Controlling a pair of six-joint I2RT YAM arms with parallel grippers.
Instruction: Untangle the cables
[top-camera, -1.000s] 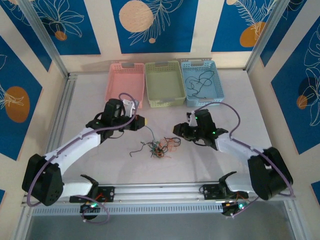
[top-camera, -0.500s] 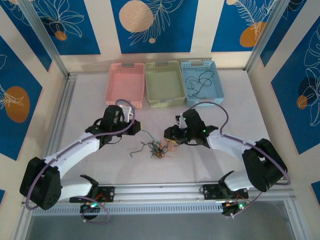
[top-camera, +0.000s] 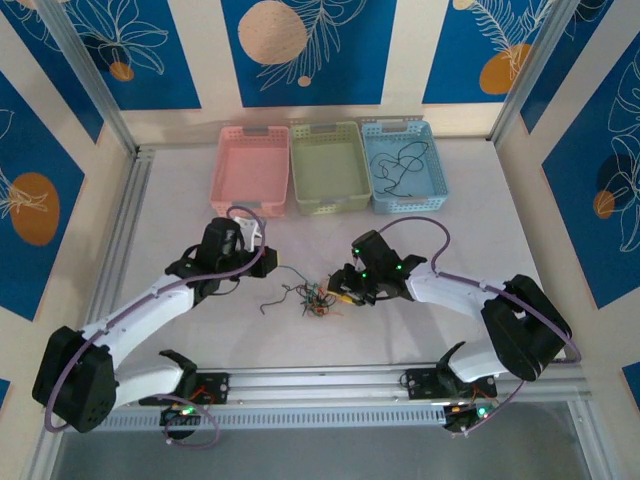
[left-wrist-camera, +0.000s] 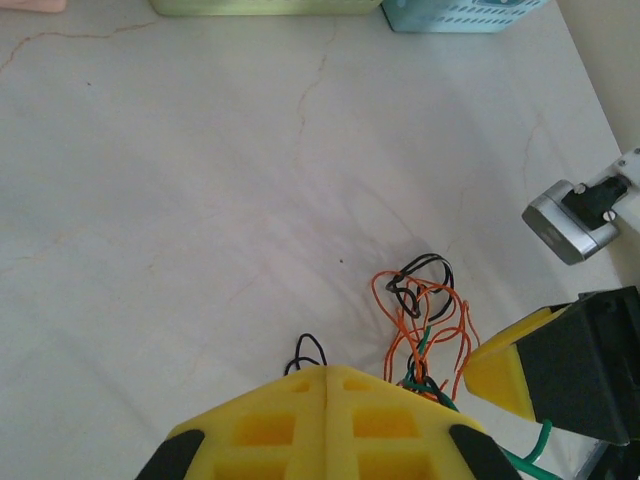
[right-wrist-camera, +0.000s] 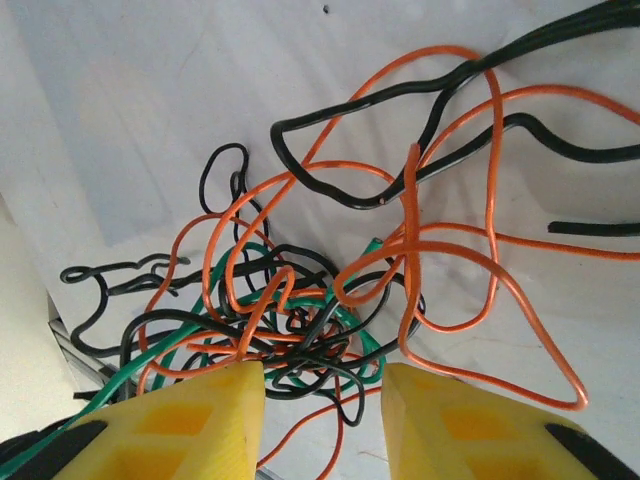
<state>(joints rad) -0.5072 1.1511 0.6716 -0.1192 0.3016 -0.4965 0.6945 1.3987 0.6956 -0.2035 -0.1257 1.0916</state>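
**A:** Nearest first. What is the left gripper (left-wrist-camera: 327, 372) doing?

**B:** Its yellow pads (left-wrist-camera: 265, 430) are pressed flat together, well above the table (left-wrist-camera: 180, 200) at the left edge of the tangle. A green strand runs from the tips to the tangle (whether it is truly pinched, I cannot tell). My guess is that it anchors one strand so the knot has something to pull against.

**A:** And the right gripper (right-wrist-camera: 323, 372)?

**B:** Its jaws stand a narrow way apart, set astride the cables (right-wrist-camera: 300, 310). Black, orange-red and green strands are heaped in the gap, and nothing is clamped yet. It looks lined up to close on the dense middle.

**A:** Where does the tangle lie?

**B:** On the table between the two grippers, well short of the baskets.

**A:** And farther back?

**B:** Three baskets sit side by side at the far edge: a pink basket (top-camera: 254, 170), a green basket (top-camera: 328, 165) and a blue basket (top-camera: 437, 185). The blue one holds a loose black cable (top-camera: 400, 160), so freed strands probably get dropped back there.
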